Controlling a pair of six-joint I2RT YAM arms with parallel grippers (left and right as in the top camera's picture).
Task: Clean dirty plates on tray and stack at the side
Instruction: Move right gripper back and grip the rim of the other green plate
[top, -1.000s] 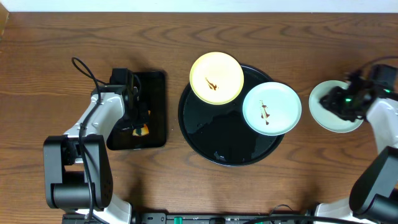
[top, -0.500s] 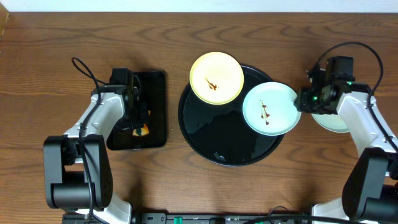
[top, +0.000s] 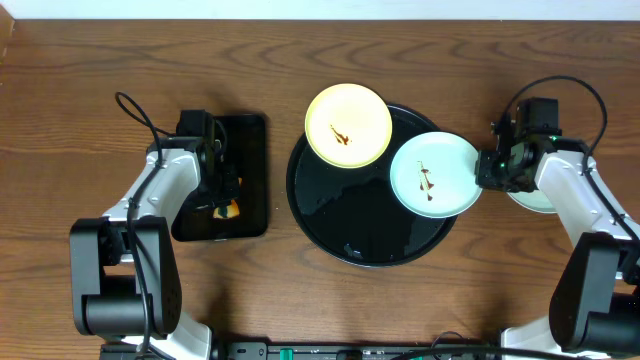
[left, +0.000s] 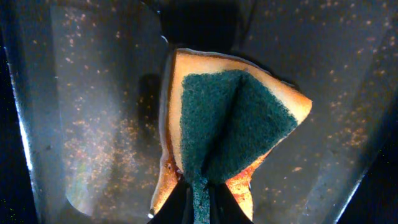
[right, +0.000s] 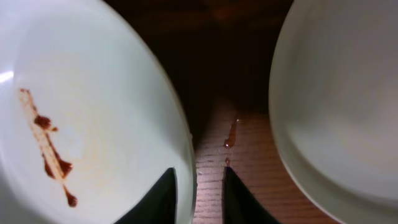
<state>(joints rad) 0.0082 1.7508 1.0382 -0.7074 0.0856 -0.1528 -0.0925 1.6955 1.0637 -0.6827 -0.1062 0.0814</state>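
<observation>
Though three plates are out, only two lie on the one round tray (top: 330, 228): the yellow plate (top: 348, 125) and a smeared mint plate (top: 436, 175), both overhanging its rim. The second mint plate (right: 339, 106) sits on the surface (top: 100, 60), mostly hidden under the right arm. The right claw (right: 199, 174) stands narrowly parted astride the smeared mint plate's rim, not clamped. The left claw (left: 198, 200) pinches one sponge (left: 230, 118) over the rectangular tray (top: 250, 150).
</observation>
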